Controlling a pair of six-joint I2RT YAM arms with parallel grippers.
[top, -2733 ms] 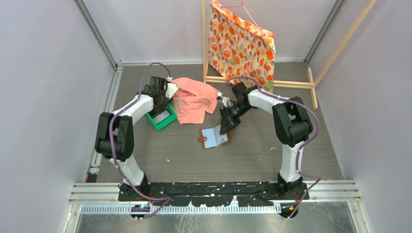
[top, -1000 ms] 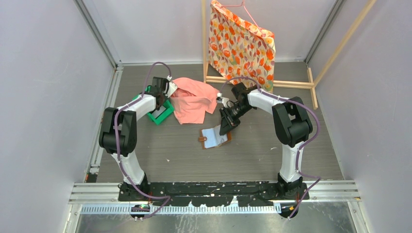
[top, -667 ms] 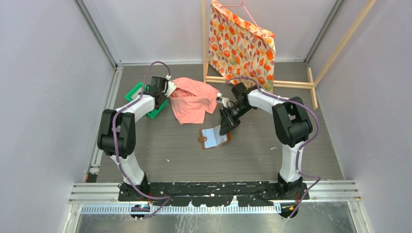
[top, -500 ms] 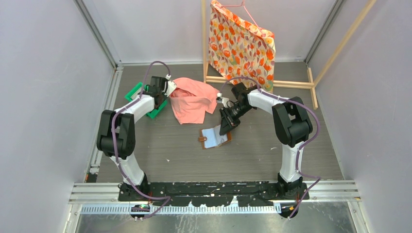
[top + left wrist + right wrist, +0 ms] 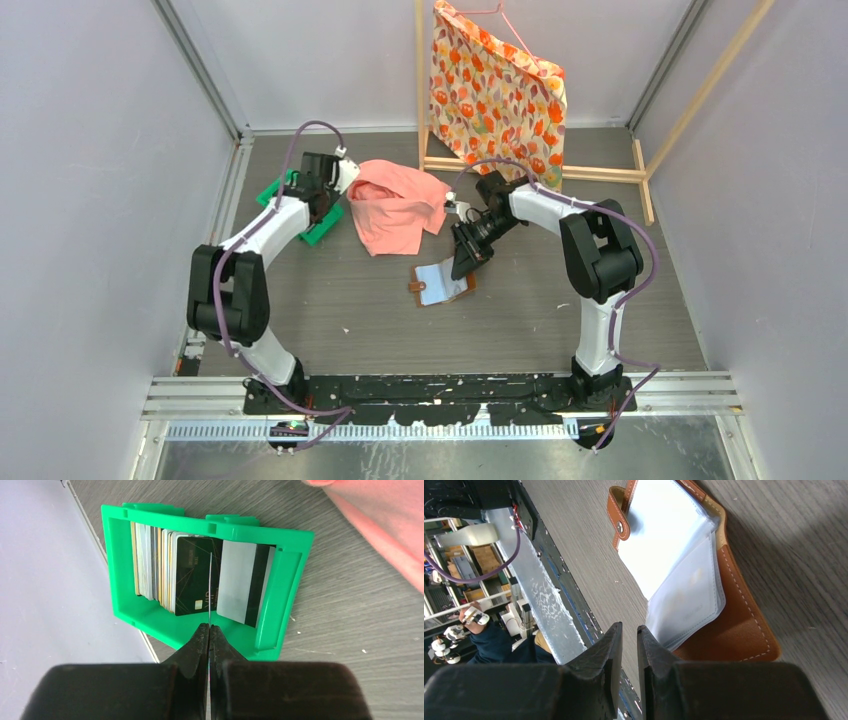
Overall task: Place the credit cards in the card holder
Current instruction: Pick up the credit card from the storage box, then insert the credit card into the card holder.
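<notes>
Card (image 5: 210, 587), thin, edge-on, pinched in left claw (image 5: 209, 626).

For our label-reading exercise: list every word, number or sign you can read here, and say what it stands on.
"VIP", as far as it can be made out: on the black card in the green tray.
Finer print on that card: too small to read.
Faint mark on a card holder pocket: blurred.
</notes>
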